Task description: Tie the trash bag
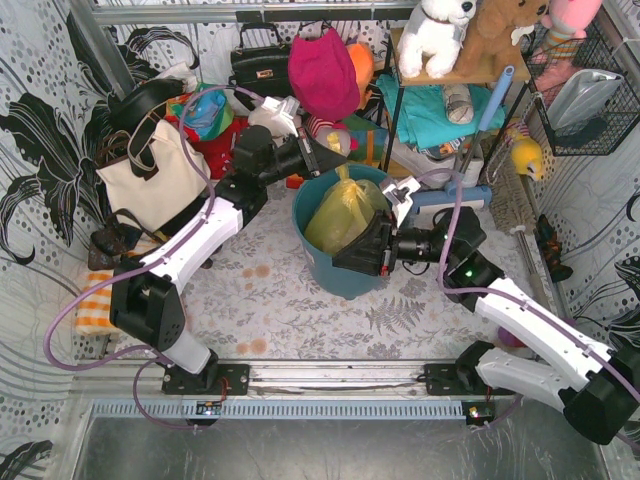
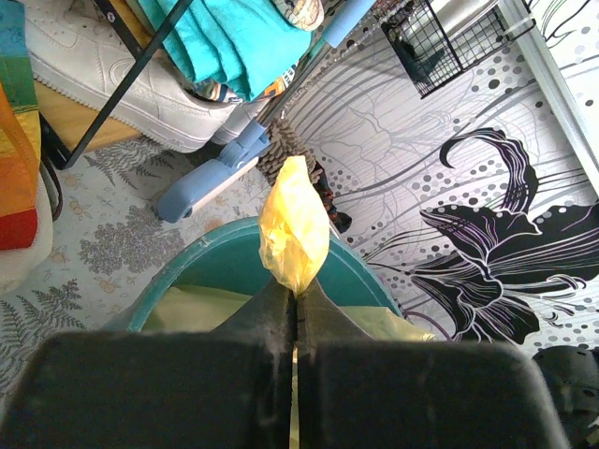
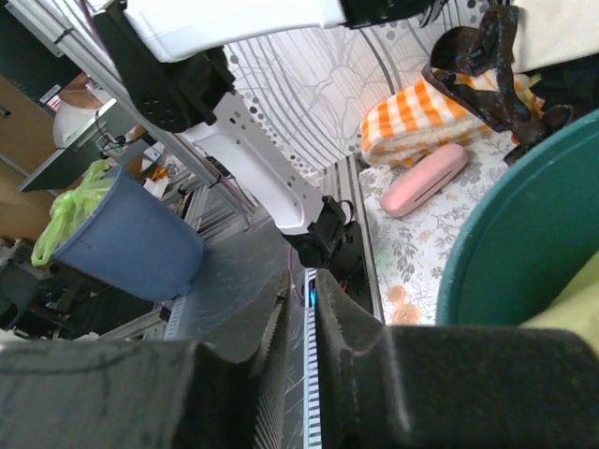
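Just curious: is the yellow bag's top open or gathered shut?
Gathered shut: the top of the trash bag is bunched into a tuft pinched by the left end effector, over the teal bin.

The trash bag (image 1: 345,218) was a thin, half-transparent plastic bag of yellow-green colour, with many wrinkles. It sat inside the teal bin (image 1: 335,278), filled most of the opening, and its body rose a little above the rim. The top of the bag was gathered into a narrow pointed tail, standing up near the far side of the bin. The left tool (image 2: 295,304) pinched this tail between its closed fingers, below the tip
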Robot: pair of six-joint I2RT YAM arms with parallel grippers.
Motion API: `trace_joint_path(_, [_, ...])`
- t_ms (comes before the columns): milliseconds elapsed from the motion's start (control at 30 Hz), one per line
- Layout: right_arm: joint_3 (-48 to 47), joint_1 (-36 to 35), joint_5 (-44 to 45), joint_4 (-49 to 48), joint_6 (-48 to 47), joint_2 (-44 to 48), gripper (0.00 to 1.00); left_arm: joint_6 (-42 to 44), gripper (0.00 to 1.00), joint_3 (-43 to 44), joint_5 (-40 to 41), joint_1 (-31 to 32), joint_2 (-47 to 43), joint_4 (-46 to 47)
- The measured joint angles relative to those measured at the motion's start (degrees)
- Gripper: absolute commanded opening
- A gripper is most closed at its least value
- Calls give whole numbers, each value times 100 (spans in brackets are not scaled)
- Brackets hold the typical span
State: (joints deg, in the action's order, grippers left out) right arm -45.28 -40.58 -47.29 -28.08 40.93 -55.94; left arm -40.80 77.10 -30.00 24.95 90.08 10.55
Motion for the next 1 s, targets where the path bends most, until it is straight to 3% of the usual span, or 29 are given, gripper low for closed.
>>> trace_joint_path(100, [0,0,153,179,-149,-68,43,-4,0,0,2,0,2,-20])
trace_joint_path(267, [-332,0,612,992,-479,74,54,22,0,0,20,0,2,-59])
trace_joint_path(500, [-1958,0,2096,2929,-1080,527,62,31,0,0,15,0,2,-68])
trace_joint_path(667, [-2450,0,3193,4133,-1281,616,65,28,0,2,11,0,2,-33])
trace_joint_path(833, [-2444,0,3657,4948,-1294,219,64,28,0,2,-2,0,2,-20])
trace_joint_path(967, [-2269,0,3661,5125,-1281,-116,56,28,0,2,-2,0,2,-11])
trace_joint_path(1000, [-2221,0,3657,5132,-1270,-153,48,28,0,2,-2,0,2,-9])
